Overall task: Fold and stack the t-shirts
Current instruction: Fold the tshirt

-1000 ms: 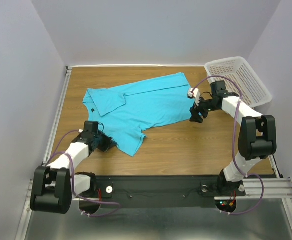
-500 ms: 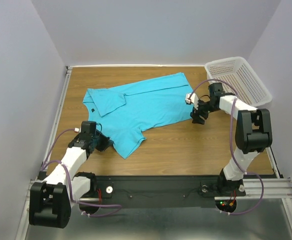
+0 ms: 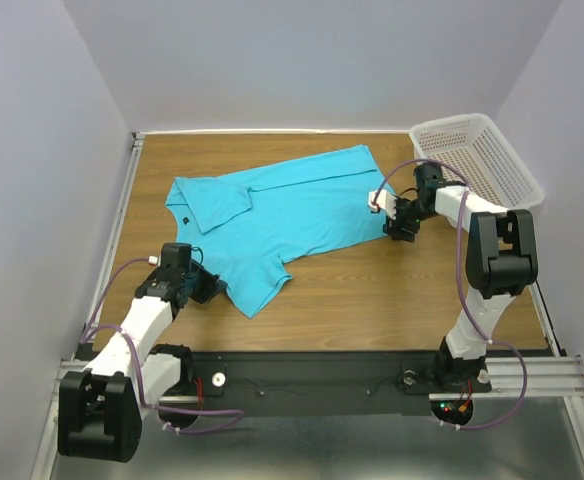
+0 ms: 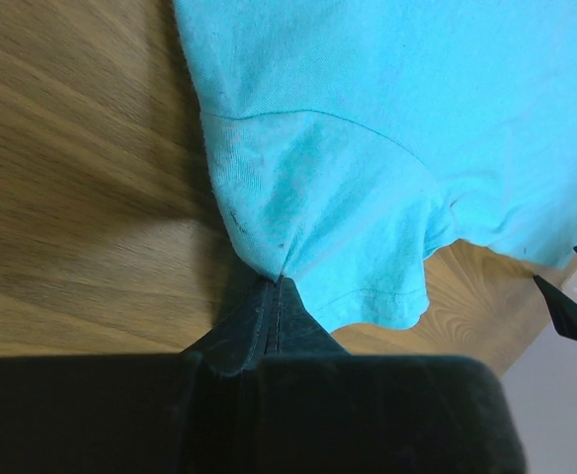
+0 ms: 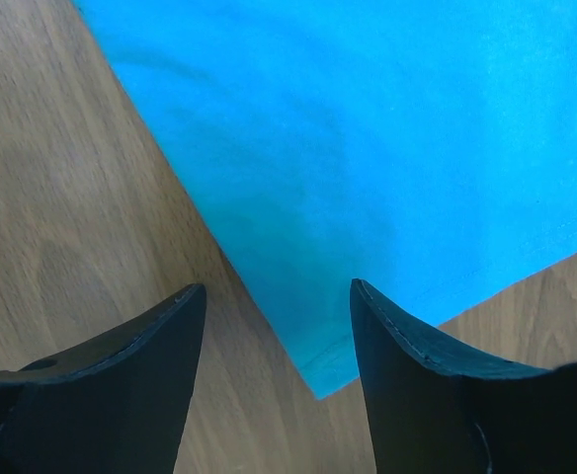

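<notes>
Left end effector (image 3: 210, 288) is pinching shut on the t-shirt (image 3: 282, 215), so that one's clamped. On the left wrist cam the two fingers (image 4: 269, 321) are pressing flat together, with the edge of the sleeve (image 4: 318, 237) puckering right at the tips. Right end effector (image 3: 402, 228) is hanging with its fingers apart and isn't gripping anything. Its wrist cam is showing the two dark fingers (image 5: 407, 346) straddling a corner of the shirt's hem (image 5: 318, 380), with wood grain showing on both sides of that corner.

Going big to small from here. The wooden desk (image 3: 372, 290) is taking up most of the overhead view, with both arms reaching in from the near edge. The turquoise t-shirt is lying spread out on the desk's left and middle part, mostly flat with a few folds. Its collar end is pointing left and its hem is pointing right, towards the right arm. One sleeve is sticking out at the near-left, and that's where the left arm is holding on.

The white perforated basket (image 3: 477, 160) is sitting in the far right corner, close behind the right arm and apart from the shirt. The small dark neck label (image 3: 185, 217) is showing as a speck near the collar
</notes>
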Robot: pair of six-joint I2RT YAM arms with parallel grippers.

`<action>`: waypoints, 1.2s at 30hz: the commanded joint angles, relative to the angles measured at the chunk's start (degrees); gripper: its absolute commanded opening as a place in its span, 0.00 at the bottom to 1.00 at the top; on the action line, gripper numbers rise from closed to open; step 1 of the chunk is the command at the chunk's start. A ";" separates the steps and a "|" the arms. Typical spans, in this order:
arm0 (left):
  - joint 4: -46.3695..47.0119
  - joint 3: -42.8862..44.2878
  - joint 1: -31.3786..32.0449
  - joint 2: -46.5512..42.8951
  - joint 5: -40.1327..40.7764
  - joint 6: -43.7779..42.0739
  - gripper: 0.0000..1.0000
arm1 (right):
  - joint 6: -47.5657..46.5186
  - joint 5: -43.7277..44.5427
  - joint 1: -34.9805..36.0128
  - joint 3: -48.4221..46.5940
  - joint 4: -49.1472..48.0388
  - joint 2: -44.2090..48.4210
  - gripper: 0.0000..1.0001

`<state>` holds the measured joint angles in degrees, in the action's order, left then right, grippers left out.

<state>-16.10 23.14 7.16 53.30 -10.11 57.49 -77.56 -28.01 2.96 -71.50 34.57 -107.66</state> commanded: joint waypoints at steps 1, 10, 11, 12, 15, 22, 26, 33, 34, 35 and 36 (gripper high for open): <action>-0.87 0.60 -0.04 -1.79 -0.26 -0.63 0.00 | -3.39 4.63 -1.38 -0.39 1.03 1.13 0.66; 0.54 -0.46 -0.04 -1.27 -1.23 -0.36 0.00 | -15.06 9.02 -2.70 -0.21 1.82 -1.41 0.60; 0.72 -0.46 -0.04 -1.18 -1.23 -0.45 0.00 | -16.03 9.29 -2.70 -0.47 2.34 -1.59 0.59; 0.72 -0.63 -0.04 -1.18 -1.23 -0.45 0.00 | -17.00 9.46 -2.70 -0.65 2.70 -1.85 0.59; 0.98 -1.16 -0.04 -1.44 -1.40 -0.19 0.00 | -20.51 10.60 -2.70 -1.44 4.01 -2.82 0.57; 1.86 -1.16 -0.04 -0.65 -1.93 -0.19 0.00 | -23.77 11.57 -2.70 -2.15 6.47 -4.14 0.46; 1.77 -0.46 -0.13 -0.48 -1.84 -0.28 0.00 | -24.04 11.31 -2.78 -3.38 8.50 -5.63 0.29; 0.46 1.12 -0.13 -2.05 -2.02 0.51 0.00 | -22.11 8.07 -2.70 -4.52 9.11 -4.23 0.01; 0.11 1.38 -0.21 -2.32 -2.02 0.69 0.00 | -21.06 7.45 -2.70 -4.96 9.20 -3.79 0.01; -0.68 1.82 -0.39 -2.76 -1.85 1.21 0.00 | -20.44 6.75 -4.35 -6.27 9.20 -3.18 0.01; -0.95 2.17 -0.48 -3.28 -1.93 1.56 0.00 | -19.57 5.78 -4.72 -6.97 9.29 -2.74 0.01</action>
<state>-15.40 22.55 7.03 52.23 -11.94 57.91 -99.63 -19.92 0.54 -76.01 40.56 -110.67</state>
